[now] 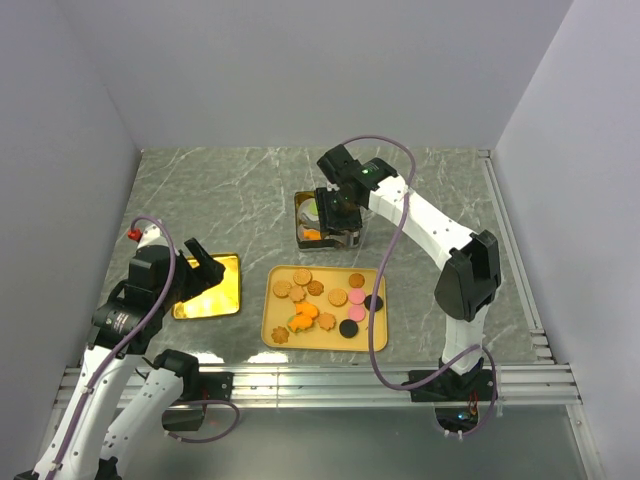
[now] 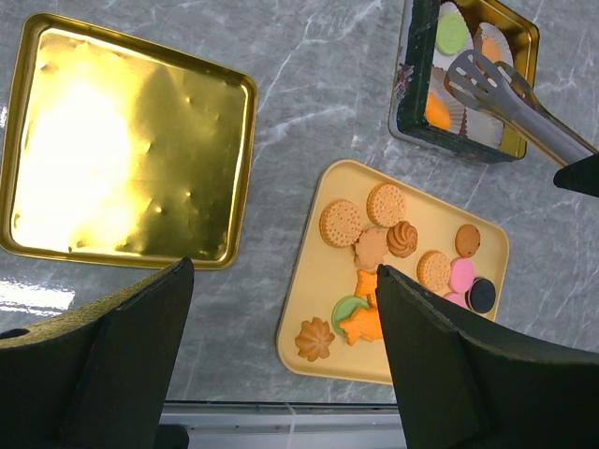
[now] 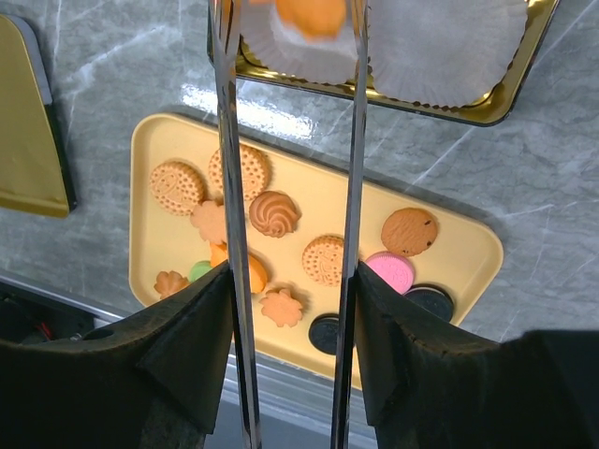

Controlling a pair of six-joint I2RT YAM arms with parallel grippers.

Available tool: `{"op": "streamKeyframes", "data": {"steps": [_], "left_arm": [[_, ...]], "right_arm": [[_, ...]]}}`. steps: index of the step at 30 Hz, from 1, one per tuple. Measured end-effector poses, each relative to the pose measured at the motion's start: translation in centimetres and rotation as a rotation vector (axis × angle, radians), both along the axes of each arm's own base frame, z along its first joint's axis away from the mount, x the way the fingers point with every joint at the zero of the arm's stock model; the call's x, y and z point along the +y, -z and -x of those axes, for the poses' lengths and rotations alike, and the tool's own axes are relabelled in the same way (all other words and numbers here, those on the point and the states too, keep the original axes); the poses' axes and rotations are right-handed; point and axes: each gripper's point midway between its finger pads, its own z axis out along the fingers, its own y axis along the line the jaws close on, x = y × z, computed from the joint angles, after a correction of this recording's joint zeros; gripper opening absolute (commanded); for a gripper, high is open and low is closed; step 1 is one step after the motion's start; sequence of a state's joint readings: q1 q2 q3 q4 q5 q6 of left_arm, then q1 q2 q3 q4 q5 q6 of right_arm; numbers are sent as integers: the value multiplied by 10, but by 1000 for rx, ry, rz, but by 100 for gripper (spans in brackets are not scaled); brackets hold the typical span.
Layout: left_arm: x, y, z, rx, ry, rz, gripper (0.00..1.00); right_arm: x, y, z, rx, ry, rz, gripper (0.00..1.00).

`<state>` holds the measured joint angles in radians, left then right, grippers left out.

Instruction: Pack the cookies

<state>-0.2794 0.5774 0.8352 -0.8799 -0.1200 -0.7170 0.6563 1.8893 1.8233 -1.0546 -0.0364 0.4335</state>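
Packing on desk (image 1: 230,190): mid-task, one drop-off in hand; open marble left of the tin, walls on three sides.
Tray (image 2: 323,281): low rim, carries most cookies (image 3: 271,213), near the tin.
Lid (image 2: 122,140): left of tray, apart; left gripper (image 1: 203,268) above it, jaws wide, empty.
Tin (image 2: 404,75): tall dark wall; green cookie (image 2: 452,33) in a cup.
Tongs (image 2: 510,98): clamped by right gripper (image 1: 340,203), tips over the tin.
Orange cookie (image 3: 314,14): between tips over a paper cup (image 3: 449,47); whether let go, cannot tell.
Next: probably lift tips clear of the wall, cross to tray.
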Motion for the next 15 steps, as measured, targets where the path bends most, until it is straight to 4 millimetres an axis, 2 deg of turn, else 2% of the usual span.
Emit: {"op": "streamKeyframes", "data": {"steps": [10, 15], "left_arm": [[0, 0, 0, 0, 3, 0, 85], [0, 0, 0, 0, 4, 0, 85]], "right_arm": [[-2, -1, -1, -5, 4, 6, 58], [-4, -14, 3, -24, 9, -12, 58]]}}
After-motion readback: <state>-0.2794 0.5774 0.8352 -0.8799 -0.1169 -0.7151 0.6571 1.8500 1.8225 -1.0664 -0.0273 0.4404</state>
